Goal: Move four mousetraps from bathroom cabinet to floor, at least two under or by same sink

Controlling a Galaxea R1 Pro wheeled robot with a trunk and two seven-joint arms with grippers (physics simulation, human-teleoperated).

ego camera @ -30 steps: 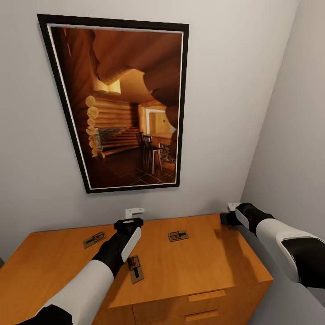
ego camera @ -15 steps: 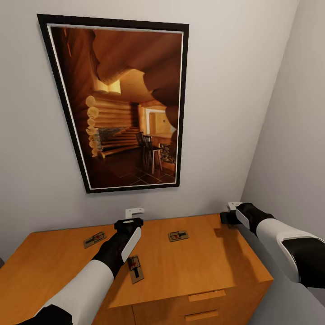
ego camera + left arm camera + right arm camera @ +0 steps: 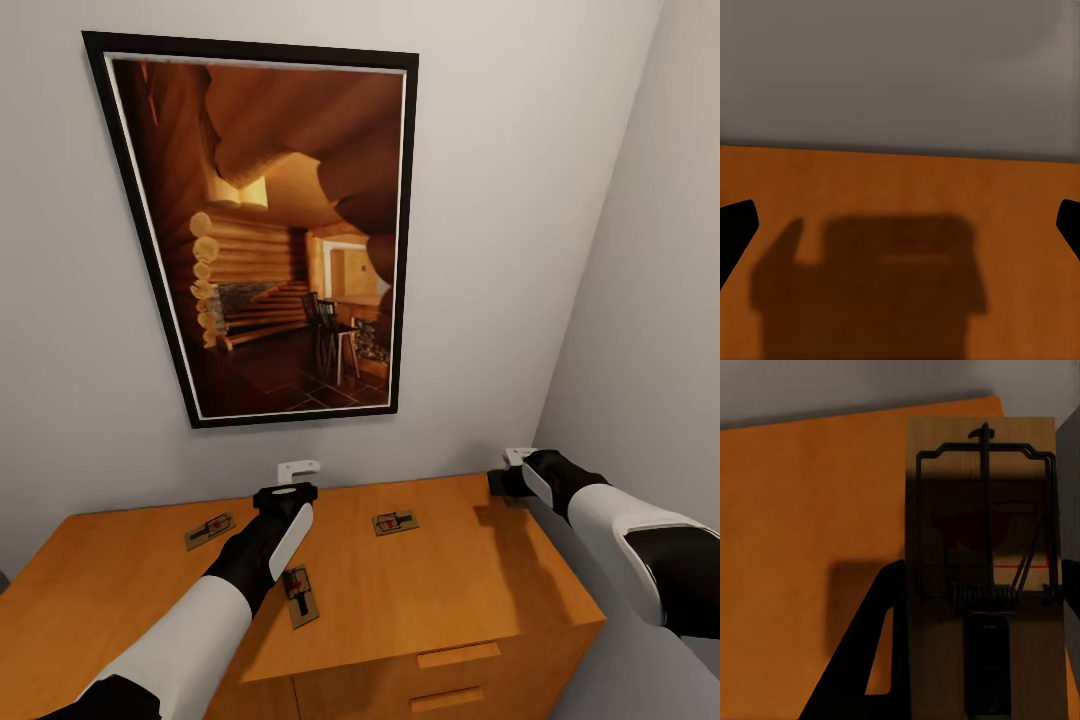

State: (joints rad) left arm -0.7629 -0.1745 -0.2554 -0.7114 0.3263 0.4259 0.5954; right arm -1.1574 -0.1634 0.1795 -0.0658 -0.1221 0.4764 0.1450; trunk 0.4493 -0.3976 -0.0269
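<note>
Orange-brown cabinet (image 3: 420, 590) beneath framed cabin picture (image 3: 270, 235). Three mousetraps (image 3: 395, 522) on top, at 9, 6, 3 o'clock around wide-open left gripper (image 3: 285, 492). Fourth trap (image 3: 979, 577) between right gripper (image 3: 505, 482) fingers; closure unclear.

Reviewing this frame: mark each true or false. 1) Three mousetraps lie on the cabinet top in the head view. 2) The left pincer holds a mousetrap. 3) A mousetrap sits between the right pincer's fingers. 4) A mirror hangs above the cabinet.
1) True: three mousetraps lie on the cabinet top.
2) False: the left pincer is open over bare wood.
3) True: the right wrist view shows a mousetrap between the right pincer fingers.
4) False: a framed picture of a log cabin interior hangs there.
</note>
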